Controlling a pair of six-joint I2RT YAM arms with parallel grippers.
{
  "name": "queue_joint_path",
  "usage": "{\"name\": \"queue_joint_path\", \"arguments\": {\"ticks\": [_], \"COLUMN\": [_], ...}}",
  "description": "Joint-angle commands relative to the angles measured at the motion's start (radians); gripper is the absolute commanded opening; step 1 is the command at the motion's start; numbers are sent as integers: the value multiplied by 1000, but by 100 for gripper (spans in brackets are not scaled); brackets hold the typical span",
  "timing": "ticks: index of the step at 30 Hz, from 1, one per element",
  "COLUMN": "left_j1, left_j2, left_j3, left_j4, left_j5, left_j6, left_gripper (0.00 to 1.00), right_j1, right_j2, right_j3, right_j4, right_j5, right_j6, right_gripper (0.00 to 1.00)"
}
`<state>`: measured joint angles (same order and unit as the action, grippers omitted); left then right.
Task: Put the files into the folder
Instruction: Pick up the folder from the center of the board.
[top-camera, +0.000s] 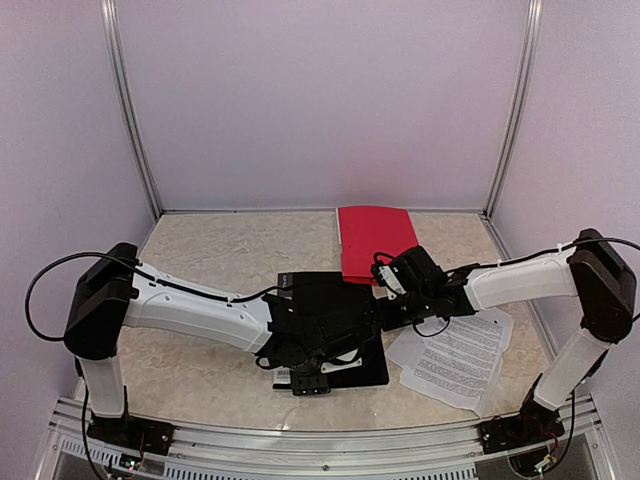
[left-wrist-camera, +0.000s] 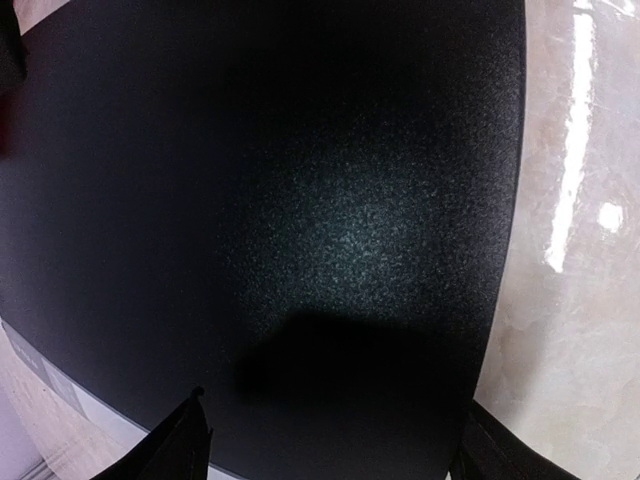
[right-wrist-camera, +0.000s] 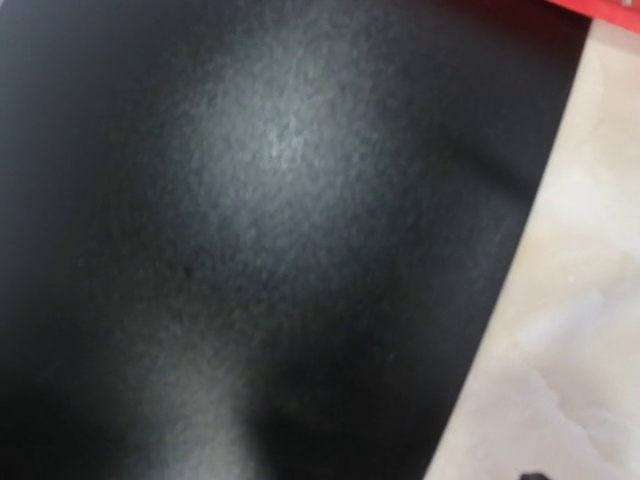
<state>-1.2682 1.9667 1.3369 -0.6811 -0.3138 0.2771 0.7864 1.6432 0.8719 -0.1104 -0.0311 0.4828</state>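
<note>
Lying fanned on the marbled bench at the right, the files are printed white sheets just beside the black folder, which lies closed and flat at the centre. A red folder lies behind it, touching or overlapping its far corner. The left tool hangs close over the black cover, its fingers spread wide with nothing between them. The right tool sits low at the folder's right edge; its fingers are wide apart.
</note>
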Motion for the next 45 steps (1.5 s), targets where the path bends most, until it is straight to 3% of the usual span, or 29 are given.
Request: {"name": "queue_joint_path", "arguments": {"ticks": [1,6,12,22,36,45], "left_j1": [1,-19,-36,-86,-112,-114], "left_j2": [-24,-29,-30,-53,-113,-135], "left_j3": [-15,-44,-48,-51,-68,-84], "left_j4": [57,93,104,91,5,11], "left_j5": [-65,-84,-145,-272,-343,-364], "left_j6": [23,41,46,31,-142,-301], "left_gripper": [76,67,36,1,0,0], "right_j1": [-9,-9,-9,-11,-30,-31], "right_j2": [-26,-26,-32,-45,-89,-132], "right_j3": [-22,-37,-42,-22,52,-112], "right_j4": [12,27,27,-7,-103,59], "right_j5": [-13,-19,-23,-3,33,-102], "right_j6": [8,14,19,10,43,222], "right_gripper": [83,83,82,82,84,82]}}
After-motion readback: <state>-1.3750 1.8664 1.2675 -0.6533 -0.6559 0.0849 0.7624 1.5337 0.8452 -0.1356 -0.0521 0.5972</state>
